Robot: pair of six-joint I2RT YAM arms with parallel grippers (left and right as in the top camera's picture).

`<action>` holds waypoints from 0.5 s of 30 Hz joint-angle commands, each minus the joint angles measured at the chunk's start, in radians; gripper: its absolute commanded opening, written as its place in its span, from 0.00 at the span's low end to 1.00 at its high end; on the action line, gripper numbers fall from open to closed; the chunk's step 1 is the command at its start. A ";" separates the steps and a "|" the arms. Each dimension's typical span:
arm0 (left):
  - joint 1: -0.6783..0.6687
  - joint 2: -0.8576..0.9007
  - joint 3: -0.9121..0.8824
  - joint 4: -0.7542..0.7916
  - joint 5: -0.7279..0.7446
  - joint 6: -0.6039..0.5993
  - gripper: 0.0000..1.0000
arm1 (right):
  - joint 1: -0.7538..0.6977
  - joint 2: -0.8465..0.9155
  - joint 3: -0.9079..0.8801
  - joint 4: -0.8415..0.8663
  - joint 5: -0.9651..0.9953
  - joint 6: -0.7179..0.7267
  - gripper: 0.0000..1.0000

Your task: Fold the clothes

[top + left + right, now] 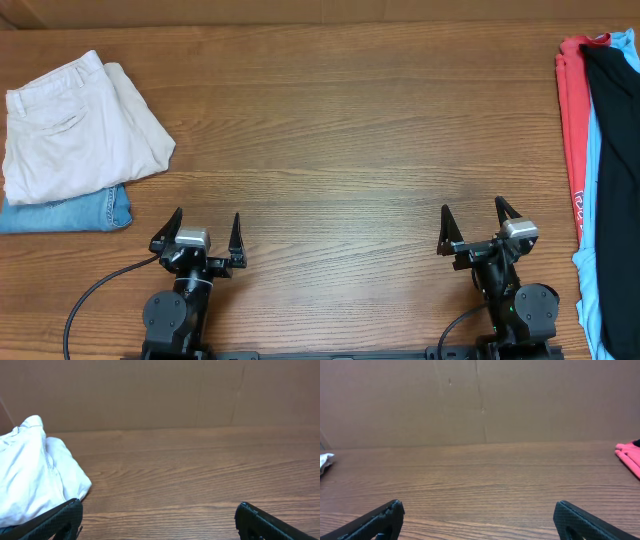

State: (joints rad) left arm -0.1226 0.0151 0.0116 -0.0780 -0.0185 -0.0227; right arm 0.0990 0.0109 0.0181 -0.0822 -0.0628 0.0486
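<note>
Overhead view: the plain black soft-fabric shirt (620, 180) lies at the far right edge of the wood-grain desk (340, 130), on top of a light blue garment (590, 290) and just beside a red garment (570, 130); its right side is cut off by the frame. At the far left of the desk, the folded cream-white trousers (80, 125) rest on the folded blue denim jeans (70, 212). The left hand (207, 225) and the right hand (472, 215) sit near the front edge, well apart from each other and from every garment. Both hands are released, jaws spread wide, with nothing between them. The left wrist view shows the black fingers (60, 520) at the lower corners of the frame, bare desk between them, and the cream-white trousers (35, 475) near the left finger. The right wrist view shows bare desk between its fingers (375, 522), the red garment (629, 455) at the right edge, and a brown cardboard wall (480, 400) behind the desk.
</note>
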 commanded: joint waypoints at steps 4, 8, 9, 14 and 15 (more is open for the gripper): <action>0.005 -0.010 -0.007 0.003 0.009 0.016 1.00 | 0.005 -0.008 -0.010 0.005 0.002 0.004 1.00; 0.005 -0.010 -0.007 0.003 0.016 0.016 1.00 | 0.005 -0.008 -0.010 0.005 0.001 0.004 1.00; 0.005 -0.010 -0.007 0.003 0.016 0.016 1.00 | 0.005 -0.008 -0.010 0.005 0.000 0.004 1.00; 0.005 -0.010 -0.007 0.003 0.018 0.010 1.00 | 0.005 -0.008 -0.010 0.003 -0.002 0.004 1.00; 0.005 -0.010 -0.007 0.004 0.019 -0.010 1.00 | 0.005 -0.006 -0.010 0.004 -0.002 0.004 1.00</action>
State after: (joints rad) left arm -0.1226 0.0151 0.0116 -0.0780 -0.0177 -0.0227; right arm 0.0990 0.0109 0.0181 -0.0826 -0.0631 0.0490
